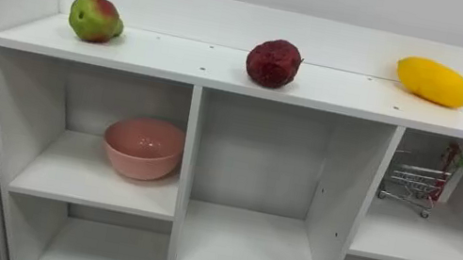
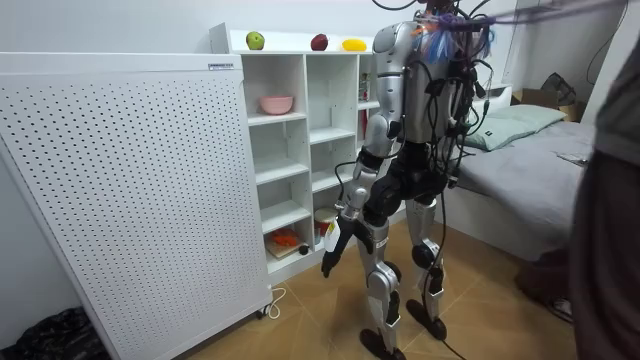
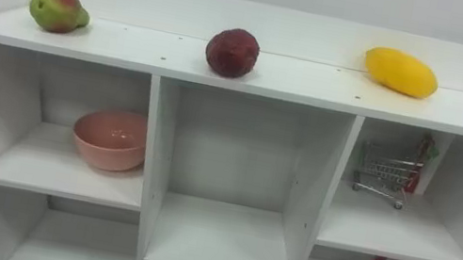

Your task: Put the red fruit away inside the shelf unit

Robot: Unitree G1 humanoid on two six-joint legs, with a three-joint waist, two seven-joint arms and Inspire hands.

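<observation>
Three fruits lie on top of the white closet (image 1: 191, 142): a green and red apple (image 1: 94, 18) at the left, a dark red fruit (image 1: 273, 63) in the middle, and a yellow mango (image 1: 434, 82) at the right. A pink bowl (image 1: 143, 147) sits in the upper left compartment. The upper middle compartment holds nothing. In the room view I stand upright about a step from the closet (image 2: 300, 150), facing it. My left hand (image 2: 332, 255) hangs by my thigh with its fingers relaxed, holding nothing.
A small wire toy cart (image 1: 413, 186) stands in the upper right compartment. A white perforated panel (image 2: 130, 190) stands to the closet's left. Behind me is a bed (image 2: 530, 150). A person (image 2: 612, 200) shows at the room view's right edge. Something orange (image 2: 285, 240) lies on a low shelf.
</observation>
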